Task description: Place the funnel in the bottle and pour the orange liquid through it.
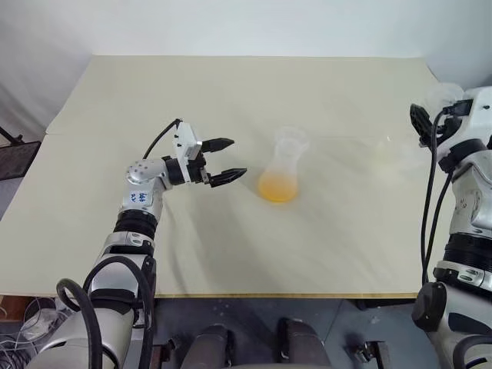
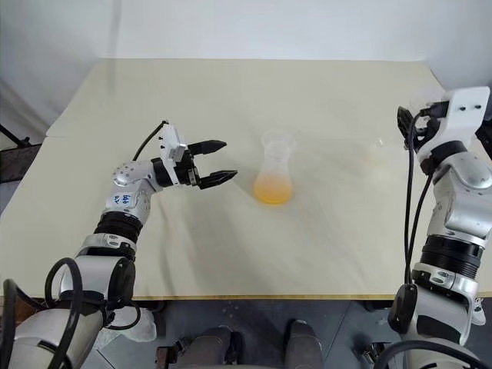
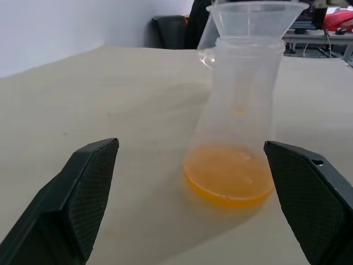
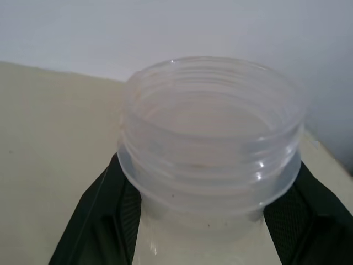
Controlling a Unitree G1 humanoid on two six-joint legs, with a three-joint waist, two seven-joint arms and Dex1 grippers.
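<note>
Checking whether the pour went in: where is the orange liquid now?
The orange liquid lies in the base of the bottle, which stands mid-table with the funnel in its neck, just right of the left gripper's open fingers.

The surface (image 1: 231,100) is a wide, pale beige top with a faint seam across it. Near its middle stands the bottle (image 1: 283,173), upright, with the orange liquid (image 1: 278,187) at its bottom.

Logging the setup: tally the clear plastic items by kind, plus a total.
Translucent flask-shaped plastic bottle holding orange liquid: 1
Clear plastic cone funnel in its neck: 1
Clear wide-mouthed threaded plastic cup, empty, in the right hand: 1
Total: 3
</note>
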